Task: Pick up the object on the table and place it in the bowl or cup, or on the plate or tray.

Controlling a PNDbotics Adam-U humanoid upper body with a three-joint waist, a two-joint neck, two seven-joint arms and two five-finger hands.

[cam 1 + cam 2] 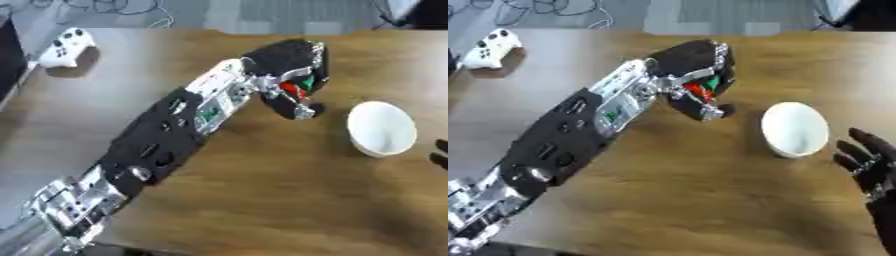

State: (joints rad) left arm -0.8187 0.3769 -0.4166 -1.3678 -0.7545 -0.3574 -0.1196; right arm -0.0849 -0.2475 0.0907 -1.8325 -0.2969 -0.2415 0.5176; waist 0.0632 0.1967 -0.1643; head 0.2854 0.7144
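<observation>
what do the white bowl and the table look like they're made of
The white bowl looks like glazed ceramic or smooth plastic: an even white surface with a soft sheen and a thick rounded rim. The look alone cannot settle which. The table looks like wood or a wood-look laminate: brown with long grain streaks and a dull, matte finish.

Even, soft overhead light falling; pale glare showing on left part of table. Left hand [293,70] casting faint shadow just beneath itself. Whole picture blurring slightly, edges smearing most, far from hand.
</observation>
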